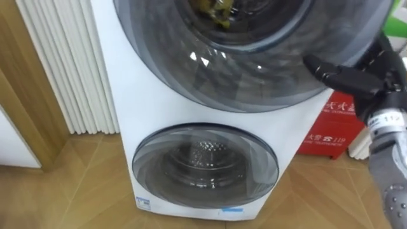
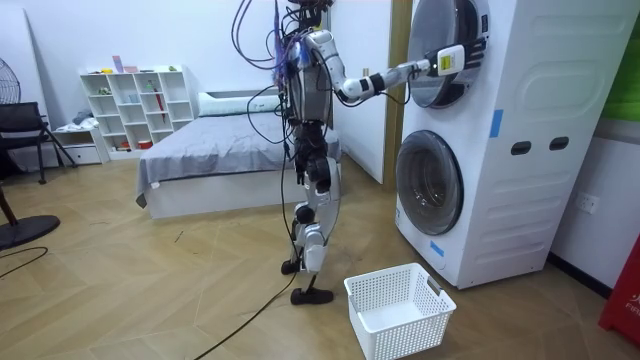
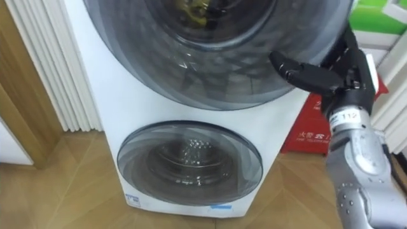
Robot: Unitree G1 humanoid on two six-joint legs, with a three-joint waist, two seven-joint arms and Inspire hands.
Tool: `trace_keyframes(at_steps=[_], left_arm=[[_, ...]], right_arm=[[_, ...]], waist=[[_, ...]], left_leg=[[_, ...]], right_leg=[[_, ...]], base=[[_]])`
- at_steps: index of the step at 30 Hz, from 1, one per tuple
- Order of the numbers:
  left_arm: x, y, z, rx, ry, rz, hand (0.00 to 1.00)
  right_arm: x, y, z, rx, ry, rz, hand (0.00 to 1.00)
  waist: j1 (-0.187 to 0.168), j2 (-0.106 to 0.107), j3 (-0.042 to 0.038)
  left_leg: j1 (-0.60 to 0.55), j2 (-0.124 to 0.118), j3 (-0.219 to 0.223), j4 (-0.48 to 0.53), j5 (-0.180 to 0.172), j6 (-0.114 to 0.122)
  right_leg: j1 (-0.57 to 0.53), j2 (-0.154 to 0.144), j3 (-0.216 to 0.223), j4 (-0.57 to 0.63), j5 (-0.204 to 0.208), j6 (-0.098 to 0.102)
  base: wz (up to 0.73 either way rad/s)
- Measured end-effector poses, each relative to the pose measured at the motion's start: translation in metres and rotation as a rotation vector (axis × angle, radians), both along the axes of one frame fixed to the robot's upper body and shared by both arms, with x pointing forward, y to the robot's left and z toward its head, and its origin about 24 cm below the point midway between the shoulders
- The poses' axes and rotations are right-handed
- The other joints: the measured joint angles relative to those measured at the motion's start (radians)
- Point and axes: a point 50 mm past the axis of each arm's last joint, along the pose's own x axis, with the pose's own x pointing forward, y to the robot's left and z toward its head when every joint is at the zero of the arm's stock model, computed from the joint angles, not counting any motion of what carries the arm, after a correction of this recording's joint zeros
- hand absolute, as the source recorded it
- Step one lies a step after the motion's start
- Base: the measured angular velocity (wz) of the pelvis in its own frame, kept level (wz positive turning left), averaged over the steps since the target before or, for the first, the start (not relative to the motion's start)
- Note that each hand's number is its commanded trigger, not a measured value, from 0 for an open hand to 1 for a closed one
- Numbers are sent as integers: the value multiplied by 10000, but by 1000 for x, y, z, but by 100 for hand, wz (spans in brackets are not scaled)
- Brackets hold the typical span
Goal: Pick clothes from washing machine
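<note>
Right hand (image 3: 340, 76) at upper door (image 3: 210, 70) rim; clothes (image 1: 213, 13) inside washing machine (image 3: 127, 108)

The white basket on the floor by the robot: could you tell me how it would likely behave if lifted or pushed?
The basket is empty with perforated walls, so probably light for its size. It looks like moulded plastic, likely stiff rather than floppy. Low and wide on the smooth wooden floor, it would probably slide, not tip.
</note>
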Motion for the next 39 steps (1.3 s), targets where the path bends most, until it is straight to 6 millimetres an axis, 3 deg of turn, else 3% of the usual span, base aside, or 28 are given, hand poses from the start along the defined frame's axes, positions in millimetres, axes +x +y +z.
trace_keyframes(at_steps=[7, 20, 23, 24, 25, 26, 27, 28, 29, 30, 31, 32, 33, 34, 39], left_arm=[[-3, 1, 0, 24, 230, -123, 0], [0, 3, 1, 211, 450, -778, 0], [3, 3, 2, 237, 334, -848, 0], [3, 2, 1, 249, 366, -895, 0], [3, 0, 1, 227, 379, -970, 0], [2, 0, 1, 225, 365, -1002, 0], [-1, 4, 2, 421, 333, -1149, 0], [-10, 10, 4, 621, 549, -1276, 0], [-14, 10, 3, 605, 761, -1365, 0], [-16, 5, 1, 464, 1062, -1521, 0], [-10, 3, 0, 394, 980, -1791, 0], [-7, 2, 0, 383, 897, -1924, 0], [-6, 1, 0, 375, 884, -1982, 0], [-8, 1, 0, 357, 981, -1953, 0], [-16, -1, -2, 276, 1387, -1916, 0]], right_arm=[[1, 0, 4, 30, -98, -93, 0], [-1, 10, 12, -830, -324, -20, 0], [-14, 16, 12, -936, -546, 127, 0], [-19, 18, 11, -1008, -581, 249, 0], [-24, 20, 10, -1102, -651, 433, 0], [-27, 22, 9, -1138, -668, 597, 0], [-34, 30, 7, -1233, -753, 993, 0], [-39, 43, 9, -1555, -990, 1583, 0], [-41, 48, 9, -1683, -1052, 1902, 0], [-45, 53, 1, -1817, -822, 2250, 0], [-47, 55, -11, -1686, -394, 2370, 0], [-49, 56, -15, -1651, -241, 2482, 0], [-50, 60, -20, -1420, -87, 2692, 0], [-51, 60, -21, -1291, -145, 2776, 0], [-58, 62, -22, -1400, -209, 3467, 0]], waist=[[-1, -38, 19], [-61, -53, 50], [-48, -48, 44], [-38, -3, 54], [-20, 131, 111], [-4, 311, 190], [-44, 351, 116], [-50, 127, 84], [-172, 120, 109], [-489, 298, 61], [-576, 317, 71], [-560, 335, 73], [-520, 360, 48], [-549, 377, 49], [-526, 398, 55]], left_leg=[[37, -5, -340, -3, 0, 0], [-6, 0, -300, -25, 0, 0], [7, 11, -405, -29, 0, 0], [92, 58, -597, -33, 2, 3], [261, 253, -1005, -55, 12, 11], [374, 412, -1437, -68, 22, 22], [355, 652, -1948, -62, 12, 6], [172, 663, -1627, 78, -115, -222], [253, 699, -1398, 136, -366, -545], [319, 943, -791, 152, -591, -865], [241, 1020, -146, -117, -439, -944], [121, 1046, 27, -194, -377, -832], [55, 1028, 189, -119, -275, -593], [50, 978, 188, -112, -242, -537], [16, 792, 268, -21, -218, -496]], right_leg=[[23, 14, -3, 16, 0, 0], [-154, 33, -4, 18, 0, 0], [-178, 57, 28, 40, 0, 0], [-250, 102, 18, 265, -2, -3], [-598, 215, -21, 988, -25, -39], [-967, 390, 39, 1416, -295, -146], [-1358, 938, 481, 521, -202, -523], [-1665, 1153, 459, -891, 1341, -797], [-1810, 1056, 220, -586, 1730, -876], [-1718, 1149, 27, -348, 1618, -966], [-1555, 1109, 147, -346, 1618, -965], [-1519, 1101, 238, -344, 1611, -953], [-1509, 1094, 281, -338, 1575, -872], [-1511, 1070, 258, -337, 1541, -817], [-1595, 1020, 423, -191, 1461, -781]], base=[[0], [-8], [-4], [-32], [-47], [-70], [-84], [-76], [-30], [25], [40], [27], [10], [4], [-4]])
